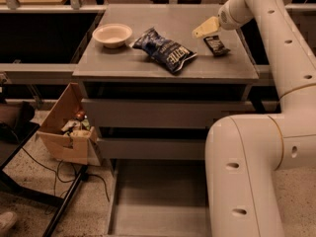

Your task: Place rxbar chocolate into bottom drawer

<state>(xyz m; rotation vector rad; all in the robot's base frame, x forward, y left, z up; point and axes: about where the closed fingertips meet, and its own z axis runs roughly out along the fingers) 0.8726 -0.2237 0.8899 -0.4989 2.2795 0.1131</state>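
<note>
Flat black rxbar chocolate [216, 45] lies just beside the tool [200, 32].

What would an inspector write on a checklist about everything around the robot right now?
Surface: grey cabinet top, flat.
Job's things: rxbar chocolate lies on the top's right side; bottom drawer pulled open, nothing seen on its visible floor.
Clutter: blue chip bag mid-top; pale bowl at left.
Hand: hand hovers close by the bar's upper left.
Cables: black cable on the floor.
Surroundings: open cardboard box left of the cabinet.
</note>
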